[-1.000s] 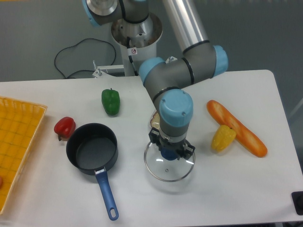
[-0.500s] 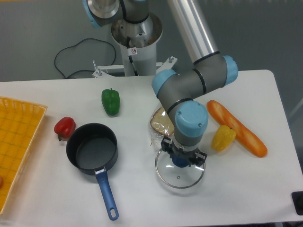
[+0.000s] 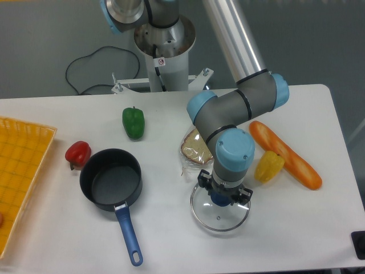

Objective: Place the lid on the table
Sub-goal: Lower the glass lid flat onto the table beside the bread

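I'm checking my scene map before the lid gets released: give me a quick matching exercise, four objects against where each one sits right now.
Things:
1. lid
2. green pepper
3. yellow pepper
4. pan

Places:
A. far side of the table, left of the robot base
B. right beside the orange baguette
C. under the gripper, near the front edge
D. just right of the red pepper, handle pointing to the front edge

Pairs: 1-C, 2-A, 3-B, 4-D
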`<state>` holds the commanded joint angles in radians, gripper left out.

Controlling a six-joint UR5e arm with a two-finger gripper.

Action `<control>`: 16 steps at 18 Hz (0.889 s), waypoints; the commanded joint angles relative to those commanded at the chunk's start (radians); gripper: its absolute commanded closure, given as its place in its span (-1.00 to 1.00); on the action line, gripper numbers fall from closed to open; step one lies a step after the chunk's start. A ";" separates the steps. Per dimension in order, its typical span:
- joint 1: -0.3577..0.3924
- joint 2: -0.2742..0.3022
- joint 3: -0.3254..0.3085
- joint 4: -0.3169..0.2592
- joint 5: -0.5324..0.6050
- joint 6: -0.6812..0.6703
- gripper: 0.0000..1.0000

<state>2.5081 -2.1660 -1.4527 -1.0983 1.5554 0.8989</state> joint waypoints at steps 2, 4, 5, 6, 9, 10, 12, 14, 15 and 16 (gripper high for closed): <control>0.000 -0.003 0.000 0.002 -0.002 0.000 -0.03; 0.000 -0.003 0.000 0.002 -0.002 0.000 -0.05; 0.000 -0.005 0.000 0.002 -0.002 0.000 -0.05; 0.000 -0.003 0.000 0.002 -0.002 0.000 -0.06; -0.002 -0.005 0.000 0.002 -0.002 0.000 -0.06; 0.000 -0.006 0.000 0.002 0.000 0.000 -0.06; 0.000 -0.009 0.000 0.005 0.000 0.000 -0.06; -0.002 -0.011 -0.003 0.015 0.000 0.000 -0.06; -0.002 -0.012 -0.003 0.015 0.000 0.000 -0.06; 0.000 -0.012 -0.003 0.015 0.000 0.000 -0.06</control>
<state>2.5080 -2.1783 -1.4557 -1.0830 1.5555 0.8989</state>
